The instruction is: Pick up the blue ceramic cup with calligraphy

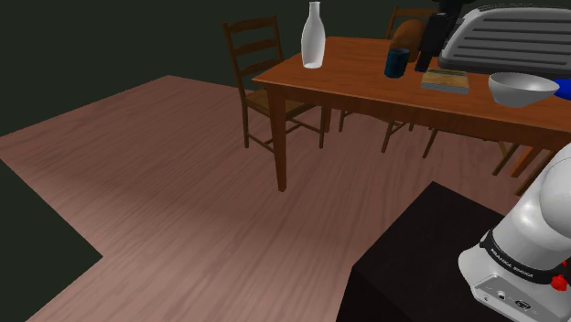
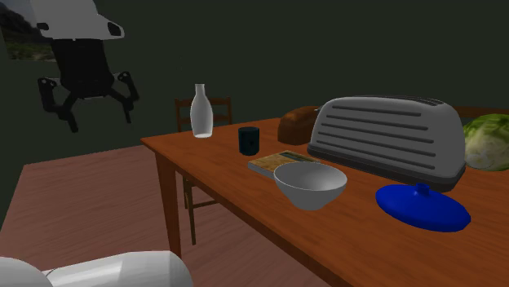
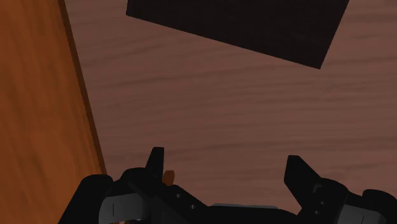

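Note:
The dark blue cup [image 1: 395, 62] stands upright on the wooden table [image 1: 366, 91], between a white bottle and a book. In the second exterior view the cup [image 2: 249, 140] is near the table's far edge; no writing on it is legible. My black gripper [image 2: 99, 121] hangs high over the floor, off the table's long side and well apart from the cup. In the shoulder view the gripper [image 1: 428, 59] shows as a black shape in front of the toaster. In the wrist view the gripper [image 3: 226, 162] is open with nothing between its fingers, above the floor beside the table's edge [image 3: 38, 95].
On the table stand a white bottle [image 2: 201, 112], a book [image 2: 281, 161], a grey bowl [image 2: 310, 185], a blue lid [image 2: 422, 207], a big toaster [image 2: 387, 134], a bread loaf [image 2: 298, 124] and a cabbage [image 2: 489, 140]. A chair [image 1: 261, 78] stands by the table. The black stand [image 3: 238, 25] lies below the gripper.

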